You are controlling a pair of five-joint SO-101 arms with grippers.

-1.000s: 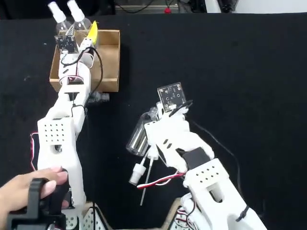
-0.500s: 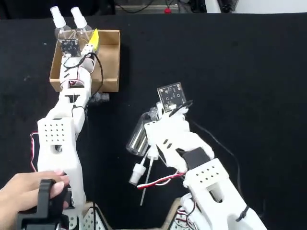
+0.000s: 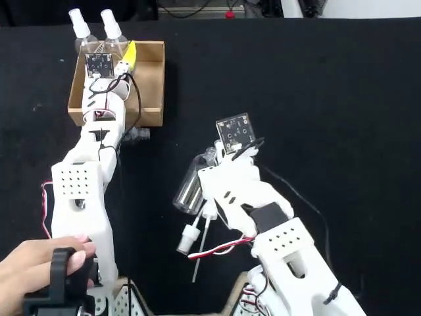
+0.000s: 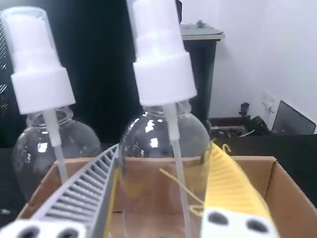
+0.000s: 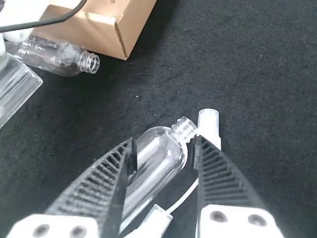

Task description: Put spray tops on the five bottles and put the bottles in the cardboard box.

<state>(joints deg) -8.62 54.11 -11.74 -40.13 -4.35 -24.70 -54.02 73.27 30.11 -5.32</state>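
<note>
The cardboard box [image 3: 152,82] sits at the table's far left. Two clear bottles with white spray tops stand at its far wall. My left gripper [image 4: 163,148] [image 3: 113,47] is inside the box, open around the right-hand bottle [image 4: 163,144] [image 3: 109,29]; the other capped bottle [image 4: 47,139] [image 3: 80,27] stands just beside it. Near the table's middle my right gripper [image 5: 163,146] is open, its fingers either side of an uncapped bottle [image 5: 158,161] [image 3: 191,187] lying flat. A loose spray top [image 5: 209,124] lies by that bottle's neck.
Another uncapped bottle [image 5: 59,57] [image 3: 136,135] lies against the box's near wall, with more clear plastic [image 5: 12,84] beside it. A spray top with its tube [image 3: 189,238] lies near the right arm's base. The black table to the right is open room.
My left gripper and the bottle between its fingers have shifted slightly lower within the box. The right arm and its bottle have not moved.
</note>
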